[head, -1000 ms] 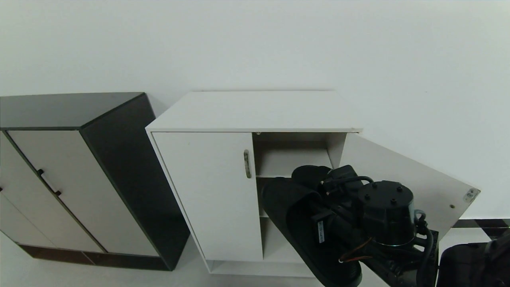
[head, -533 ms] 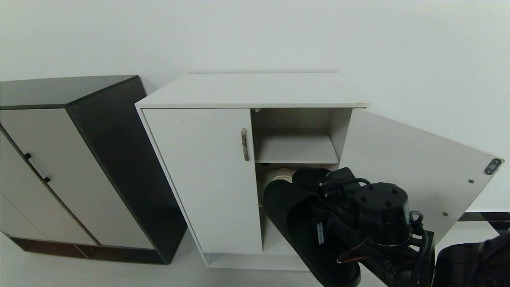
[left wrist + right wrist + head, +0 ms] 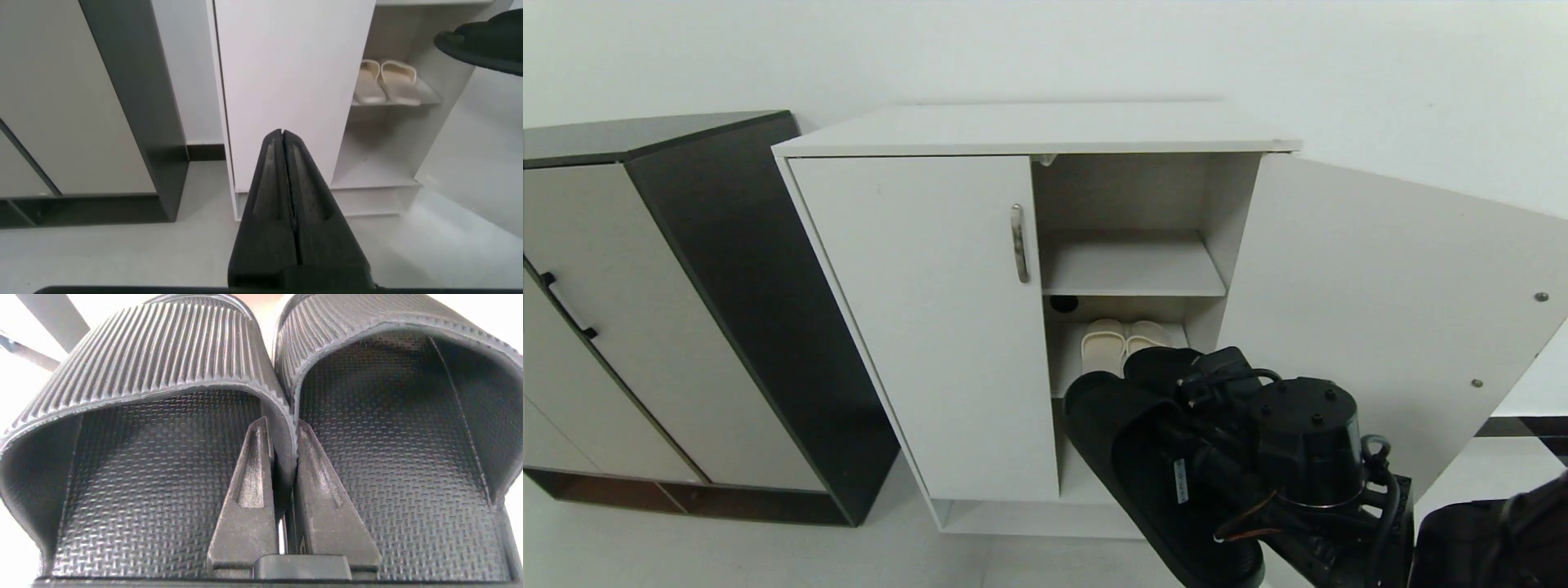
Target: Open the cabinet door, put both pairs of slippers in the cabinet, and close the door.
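Observation:
The white cabinet [image 3: 1037,131] stands against the wall with its right door [image 3: 1388,310] swung open and its left door [image 3: 931,327] closed. A cream pair of slippers [image 3: 1125,341] lies on the middle shelf, also seen as the cream slippers [image 3: 391,82]. My right gripper [image 3: 279,486] is shut on the inner edges of the black pair of slippers [image 3: 270,416], held side by side. In the head view the black slippers [image 3: 1143,441] hang in front of the open compartment's lower part. My left gripper [image 3: 283,139] is shut, empty, low in front of the cabinet's closed door.
A dark cabinet with pale doors [image 3: 670,327] stands just left of the white one. The top shelf [image 3: 1131,269] and the bottom shelf [image 3: 368,167] hold nothing. Bare light floor [image 3: 122,253] lies in front.
The head view has tilted down, so both cabinets sit higher in the picture and the cream slippers on the middle shelf have come into sight. The right arm keeps hold of the black pair.

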Robot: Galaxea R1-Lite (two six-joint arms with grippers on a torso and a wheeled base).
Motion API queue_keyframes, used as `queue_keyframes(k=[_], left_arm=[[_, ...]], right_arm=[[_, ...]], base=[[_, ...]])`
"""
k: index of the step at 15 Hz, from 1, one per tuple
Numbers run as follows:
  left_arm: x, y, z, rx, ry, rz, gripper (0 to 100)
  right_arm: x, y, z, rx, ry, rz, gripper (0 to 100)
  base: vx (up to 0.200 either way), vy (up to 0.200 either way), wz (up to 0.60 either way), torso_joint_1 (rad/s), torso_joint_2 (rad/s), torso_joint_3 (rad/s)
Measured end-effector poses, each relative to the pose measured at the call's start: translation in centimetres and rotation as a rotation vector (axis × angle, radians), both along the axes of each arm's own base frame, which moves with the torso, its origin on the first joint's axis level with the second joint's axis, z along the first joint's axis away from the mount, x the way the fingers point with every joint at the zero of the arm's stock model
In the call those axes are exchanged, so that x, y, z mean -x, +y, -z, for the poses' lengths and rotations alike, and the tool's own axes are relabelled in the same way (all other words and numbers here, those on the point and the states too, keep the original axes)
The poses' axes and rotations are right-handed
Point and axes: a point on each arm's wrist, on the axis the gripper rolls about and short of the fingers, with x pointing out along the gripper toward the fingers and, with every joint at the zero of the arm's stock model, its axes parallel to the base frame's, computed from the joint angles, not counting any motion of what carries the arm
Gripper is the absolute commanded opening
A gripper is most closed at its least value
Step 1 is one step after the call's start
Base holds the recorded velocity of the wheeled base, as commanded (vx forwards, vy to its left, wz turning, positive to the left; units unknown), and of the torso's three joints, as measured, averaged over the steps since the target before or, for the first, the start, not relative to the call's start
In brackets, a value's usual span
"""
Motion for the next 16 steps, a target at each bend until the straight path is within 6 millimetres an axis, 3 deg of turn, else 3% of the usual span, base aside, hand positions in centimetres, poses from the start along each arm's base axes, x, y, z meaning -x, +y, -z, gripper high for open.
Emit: queue_keyframes(k=[5, 16], left_arm=[[0.0, 0.0, 0.0, 0.0, 0.0, 0.0, 0], [0.0, 0.0, 0.0, 0.0, 0.0, 0.0, 0]], right_arm=[[0.0, 0.0, 0.2, 0.004, 0.005, 0.0, 0], [-0.7, -0.2, 1.1, 0.004, -0.041, 0.017, 0]], base=[[0.0, 0.0, 0.0, -0.016, 0.3, 0.274], [0.0, 0.0, 0.0, 0.0, 0.01, 0.004]])
